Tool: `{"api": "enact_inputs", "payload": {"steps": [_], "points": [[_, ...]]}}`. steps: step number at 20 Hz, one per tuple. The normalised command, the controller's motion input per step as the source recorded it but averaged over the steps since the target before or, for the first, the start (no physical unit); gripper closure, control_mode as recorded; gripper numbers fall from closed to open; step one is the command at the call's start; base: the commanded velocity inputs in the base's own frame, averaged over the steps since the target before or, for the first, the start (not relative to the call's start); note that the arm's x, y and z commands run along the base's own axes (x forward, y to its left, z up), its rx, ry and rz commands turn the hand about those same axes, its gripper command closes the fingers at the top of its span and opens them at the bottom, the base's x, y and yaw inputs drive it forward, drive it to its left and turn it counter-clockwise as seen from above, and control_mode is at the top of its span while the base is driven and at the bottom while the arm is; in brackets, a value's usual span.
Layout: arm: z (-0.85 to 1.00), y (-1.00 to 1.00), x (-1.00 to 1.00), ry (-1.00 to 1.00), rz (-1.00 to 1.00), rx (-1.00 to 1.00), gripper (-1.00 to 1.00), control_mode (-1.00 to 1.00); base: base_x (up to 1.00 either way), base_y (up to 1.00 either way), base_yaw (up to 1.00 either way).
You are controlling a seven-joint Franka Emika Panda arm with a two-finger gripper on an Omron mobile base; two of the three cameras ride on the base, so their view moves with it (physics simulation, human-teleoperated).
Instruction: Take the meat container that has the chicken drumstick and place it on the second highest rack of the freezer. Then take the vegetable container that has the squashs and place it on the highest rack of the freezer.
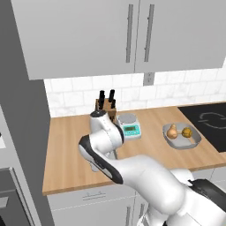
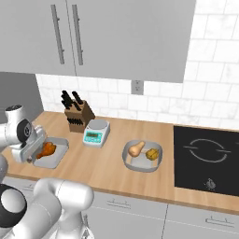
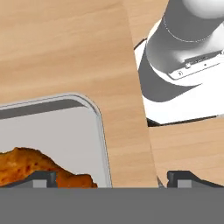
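Below, glossy orange-brown chicken drumstick (image 3: 39,168) in grey meat container (image 3: 94,131), jaws spread.

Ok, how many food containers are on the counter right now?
2. The meat tray with the drumstick sits at the counter's left end under the gripper; the squash bowl sits beside the cooktop.

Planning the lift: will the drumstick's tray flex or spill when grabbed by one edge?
Probably stiff: the tray has a raised, rounded rim. The loose drumstick may slide if it tilts. Being shallow and flat, it's unlikely to tip when pushed.
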Motion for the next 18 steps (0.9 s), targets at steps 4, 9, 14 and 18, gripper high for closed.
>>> {"api": "enact_inputs", "payload": {"steps": [4, 9, 14, 18], "points": [[-0.33, 0.0, 0.0, 0.07, -0.29, 0.0, -1.0, -1.0, 0.0, 0.0, 0.0], [-0.39, 0.0, 0.06, 0.01, -0.18, -0.02, -1.0, -1.0, 0.0, 0.0, 0.0], [-0.25, 0.0, 0.17, 0.0, -0.04, 0.0, -1.0, -1.0, 0.0, 0.0, 0.0], [-0.15, 0.0, 0.37, 0.02, -0.04, 0.0, -1.0, -1.0, 0.0, 0.0, 0.0]]}}
